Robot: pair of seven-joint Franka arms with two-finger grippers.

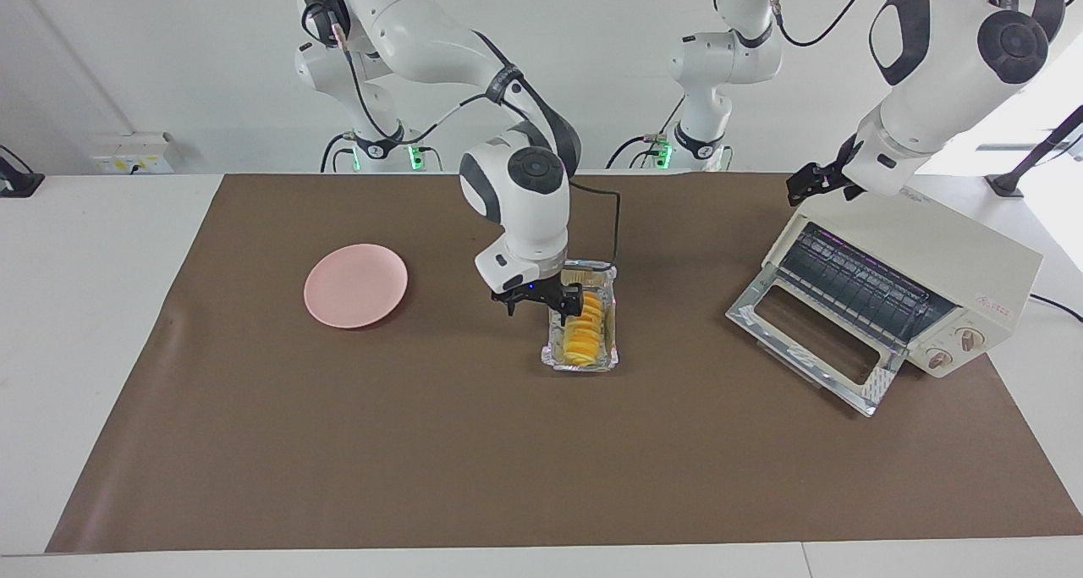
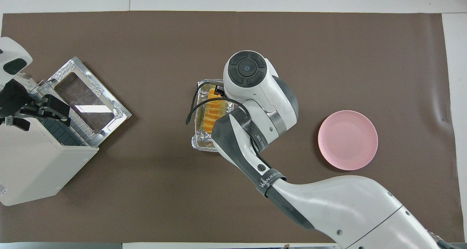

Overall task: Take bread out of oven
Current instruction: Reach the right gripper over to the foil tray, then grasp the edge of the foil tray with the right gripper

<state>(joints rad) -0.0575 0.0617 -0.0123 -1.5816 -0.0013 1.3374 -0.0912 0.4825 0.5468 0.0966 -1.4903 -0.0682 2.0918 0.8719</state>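
The bread (image 1: 585,334), a ridged golden-orange loaf, lies in a crinkled foil tray (image 1: 554,354) on the brown mat, outside the oven; it also shows in the overhead view (image 2: 211,115). My right gripper (image 1: 565,305) is low over the tray's end farther from the robots, at the bread. In the overhead view its wrist hides it. The cream oven (image 1: 948,256) stands toward the left arm's end with its glass door (image 1: 812,341) folded down open. I see only the wire rack (image 1: 854,286) inside. My left gripper (image 1: 810,185) hovers over the oven's top corner.
A pink plate (image 1: 355,285) sits on the mat toward the right arm's end, apart from the tray. The open oven door (image 2: 89,103) juts out onto the mat toward the tray. A black cable (image 2: 191,110) loops from the right wrist over the tray.
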